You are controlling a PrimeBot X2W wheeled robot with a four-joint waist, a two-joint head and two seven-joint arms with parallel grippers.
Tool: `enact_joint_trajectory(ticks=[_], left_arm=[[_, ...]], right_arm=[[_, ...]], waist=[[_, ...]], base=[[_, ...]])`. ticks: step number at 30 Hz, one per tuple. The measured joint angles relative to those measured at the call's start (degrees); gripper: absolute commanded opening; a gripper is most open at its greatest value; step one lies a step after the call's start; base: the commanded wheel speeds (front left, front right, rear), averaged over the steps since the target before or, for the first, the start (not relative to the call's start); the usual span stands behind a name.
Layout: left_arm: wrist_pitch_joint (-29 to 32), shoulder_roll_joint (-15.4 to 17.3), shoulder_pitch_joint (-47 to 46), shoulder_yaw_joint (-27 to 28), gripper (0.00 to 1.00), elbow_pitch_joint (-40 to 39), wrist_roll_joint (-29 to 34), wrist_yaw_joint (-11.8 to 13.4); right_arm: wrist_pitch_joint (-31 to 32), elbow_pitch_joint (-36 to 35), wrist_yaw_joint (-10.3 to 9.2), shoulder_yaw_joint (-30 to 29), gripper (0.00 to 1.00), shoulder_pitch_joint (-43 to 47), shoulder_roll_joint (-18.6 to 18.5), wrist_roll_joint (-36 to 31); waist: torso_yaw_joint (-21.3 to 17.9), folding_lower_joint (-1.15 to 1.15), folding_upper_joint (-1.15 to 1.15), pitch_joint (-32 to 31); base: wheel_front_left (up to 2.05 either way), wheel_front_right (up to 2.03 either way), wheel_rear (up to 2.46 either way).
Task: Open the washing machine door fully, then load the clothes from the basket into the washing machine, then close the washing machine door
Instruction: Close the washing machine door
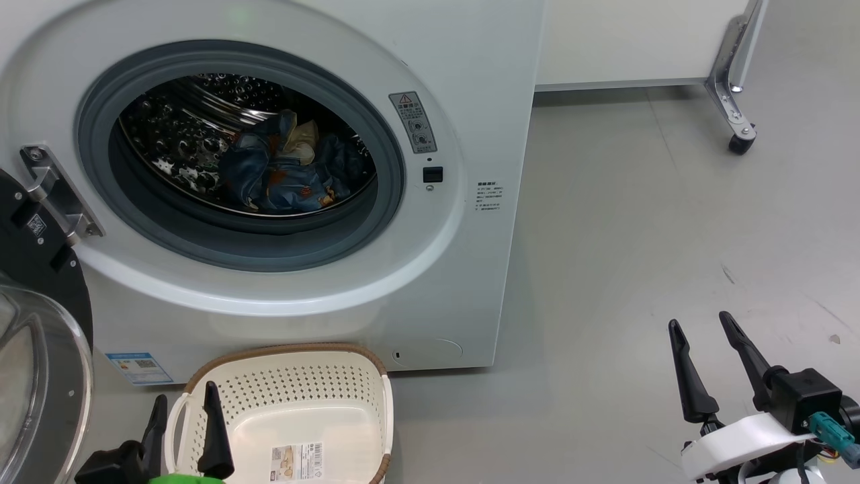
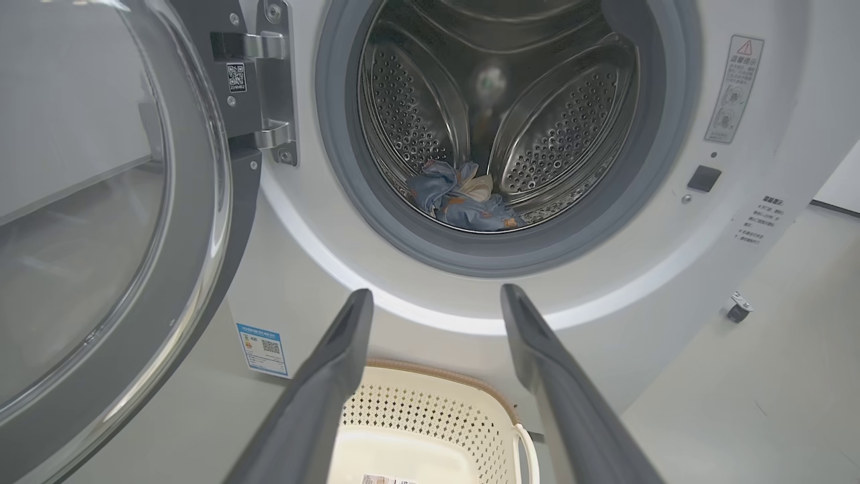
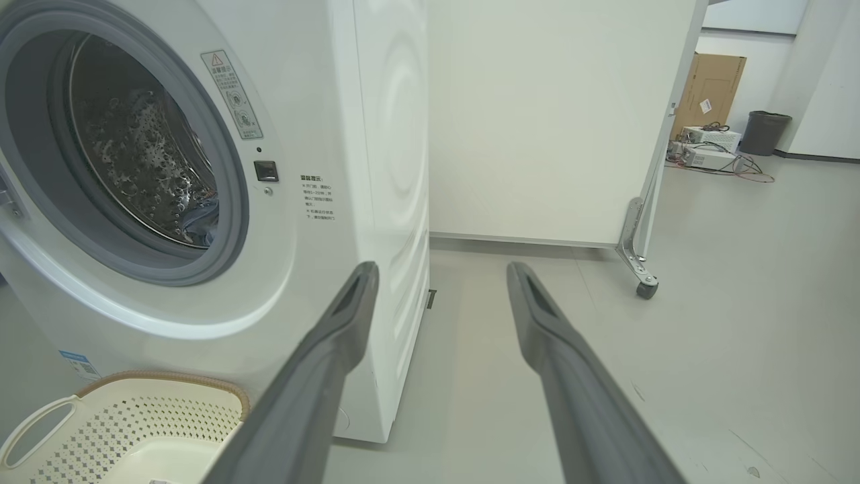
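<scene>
The white washing machine stands with its round door swung wide open to the left on a metal hinge. Blue printed clothes lie bunched in the steel drum, also seen as the clothes in the left wrist view. On the floor before the machine sits the cream basket, holding nothing but a label sticker. My left gripper is open, hovering over the basket's left side. My right gripper is open too, well to the right over bare floor. The door shows at the left wrist view's left.
A white partition on a metal leg with a caster stands behind to the right. Grey floor stretches to the right of the machine. In the right wrist view a cardboard box, a grey bin and cabled equipment sit far back.
</scene>
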Motion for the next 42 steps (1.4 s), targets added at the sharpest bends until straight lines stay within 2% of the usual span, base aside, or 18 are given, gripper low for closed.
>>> enact_joint_trajectory(ticks=[24, 42], left_arm=[[0.0, 0.1, 0.4, -0.1, 1.0, -1.1, 1.6, 1.0], [0.0, 0.2, 0.7, -0.1, 1.0, -1.3, 1.7, 1.5]], right_arm=[[0.0, 0.7, 0.0, -0.4, 1.0, 0.9, 0.6, 0.0], [0.0, 0.7, 0.0, -0.5, 1.0, 1.0, 0.6, 0.0]], waist=[[-0.3, 0.0, 0.0, 0.0], [-0.3, 0.0, 0.0, 0.6]], base=[[-0.02, 0.06, -0.04], [-0.33, 0.96, -0.63]])
